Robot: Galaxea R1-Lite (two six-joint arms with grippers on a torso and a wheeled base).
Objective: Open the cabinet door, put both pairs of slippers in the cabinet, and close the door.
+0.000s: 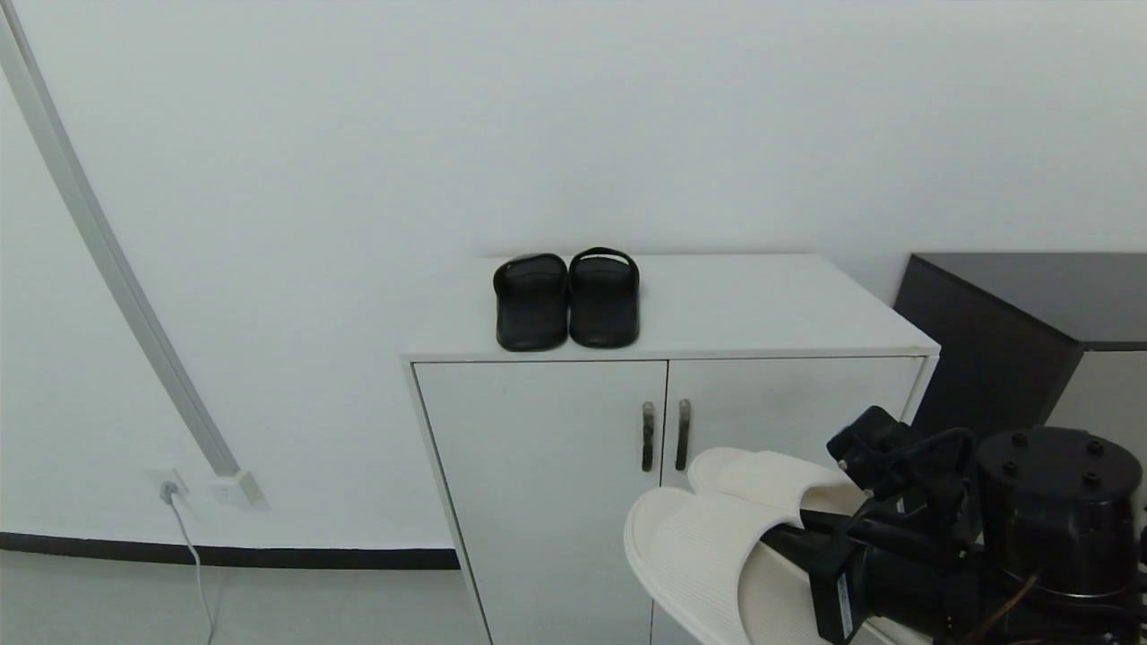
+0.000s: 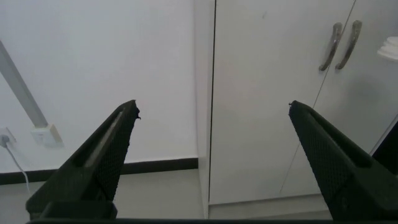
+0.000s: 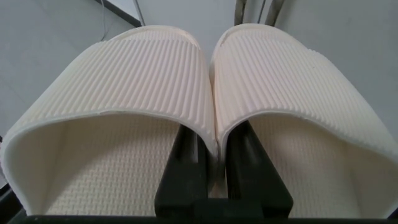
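Left wrist view: the left hand (image 2: pixel 212 109) hung wide open before the cabinet (image 2: pixel 267 124), both doors shut. On top sat the black slippers (image 1: pixel 566 300), side by side. Right of the handles (image 1: pixel 647 436), the right hand (image 3: pixel 214 165) gripped the white slippers (image 3: pixel 149 81), apparently pinching their inner walls; its tips were hidden. Door-opening looked like the step in hand: the free hand would need to catch a handle and pull.
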